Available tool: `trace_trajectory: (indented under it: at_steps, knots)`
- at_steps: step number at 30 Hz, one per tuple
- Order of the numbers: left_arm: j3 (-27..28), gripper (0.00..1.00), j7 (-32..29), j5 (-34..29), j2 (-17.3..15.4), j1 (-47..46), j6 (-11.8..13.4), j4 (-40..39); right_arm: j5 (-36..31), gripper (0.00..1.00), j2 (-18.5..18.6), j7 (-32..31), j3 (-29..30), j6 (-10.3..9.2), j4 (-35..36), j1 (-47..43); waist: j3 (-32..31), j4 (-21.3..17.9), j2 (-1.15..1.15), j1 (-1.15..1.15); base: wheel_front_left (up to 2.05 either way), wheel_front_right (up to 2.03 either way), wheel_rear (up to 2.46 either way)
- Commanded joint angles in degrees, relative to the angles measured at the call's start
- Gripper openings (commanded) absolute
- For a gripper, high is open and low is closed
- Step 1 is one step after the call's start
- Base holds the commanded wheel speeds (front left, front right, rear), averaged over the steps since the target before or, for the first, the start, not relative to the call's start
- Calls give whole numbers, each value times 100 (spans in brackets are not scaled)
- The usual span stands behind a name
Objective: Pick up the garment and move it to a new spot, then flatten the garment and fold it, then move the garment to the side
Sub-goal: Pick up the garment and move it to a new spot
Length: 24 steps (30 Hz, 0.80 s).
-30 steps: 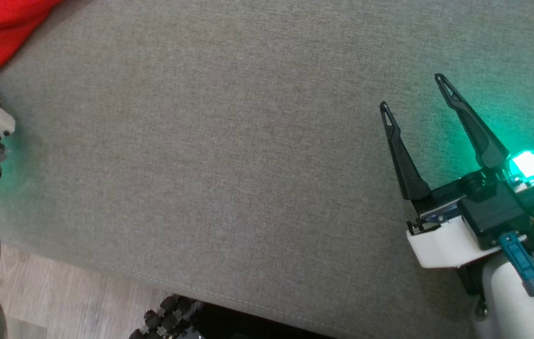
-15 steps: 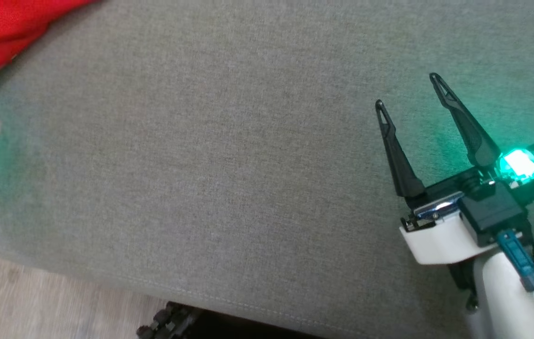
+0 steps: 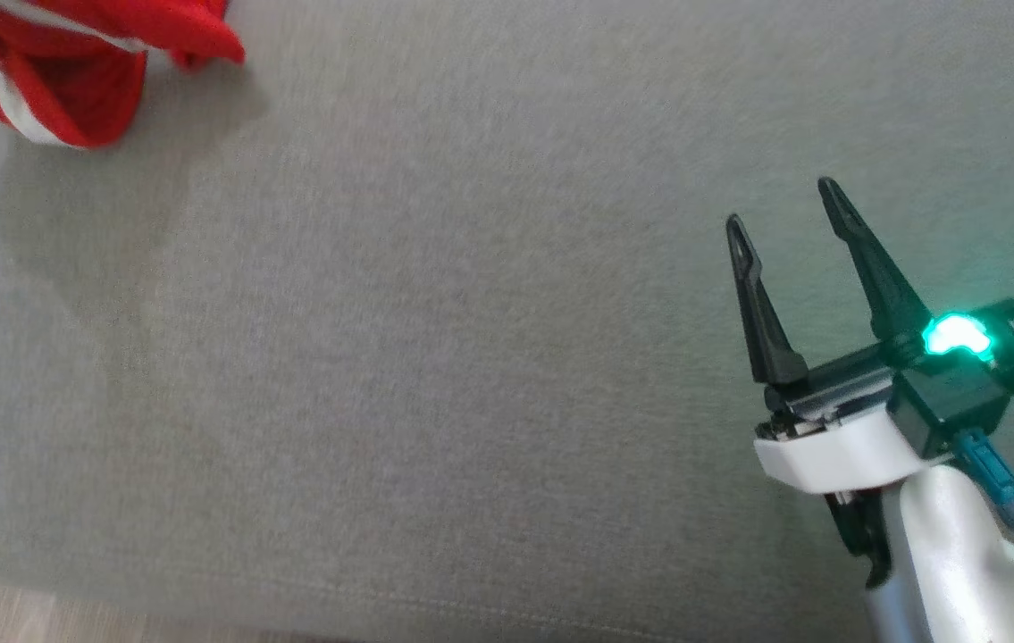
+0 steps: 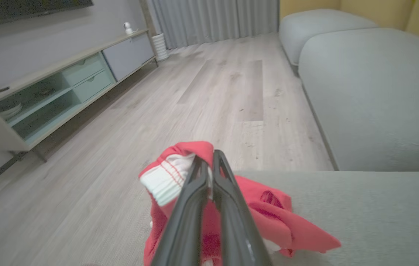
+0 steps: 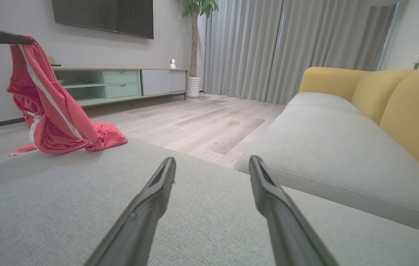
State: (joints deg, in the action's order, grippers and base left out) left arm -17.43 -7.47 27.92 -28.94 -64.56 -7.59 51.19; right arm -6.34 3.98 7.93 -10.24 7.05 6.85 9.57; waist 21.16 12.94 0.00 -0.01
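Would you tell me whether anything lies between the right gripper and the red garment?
Nothing visible does. The garment hangs from the shut left gripper, its lower end touching the grey cushion, and plain fabric runs from there to the open right gripper.

Home living room, grey sofa (image 5: 327,144) with yellow cushions (image 5: 412,111), wall television (image 5: 102,16), low media cabinet (image 5: 120,83), long curtains (image 5: 268,48), wood floor (image 5: 202,125).
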Motion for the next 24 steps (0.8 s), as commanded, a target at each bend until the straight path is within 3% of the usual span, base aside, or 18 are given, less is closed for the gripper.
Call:
trace_trajectory:
  at_steps: [1, 9, 17, 24]
  knots:
    - [-1, 0, -134, -6, -466, -314, 11, -400, 136, 100, -108, 118, -91, 44, 91, -98, -715, -427, 0, 1, 0, 0, 0]
    - [-662, 0, -1132, 28, -376, -496, 98, -1925, 690, 100, -109, 417, 83, 44, -371, -366, -1591, -1141, 0, 1, 0, 0, 0]
    - [-1097, 0, -1853, 98, 649, -664, 532, -2837, 988, 100, -110, 583, 2, 44, -598, -357, -1697, -1724, 0, 1, 0, 0, 0]
    - [-1402, 0, -2285, 354, 1332, -329, 784, -3421, 1094, 100, -110, 663, 60, 44, -680, -283, -1405, -1938, 0, 1, 0, 0, 0]
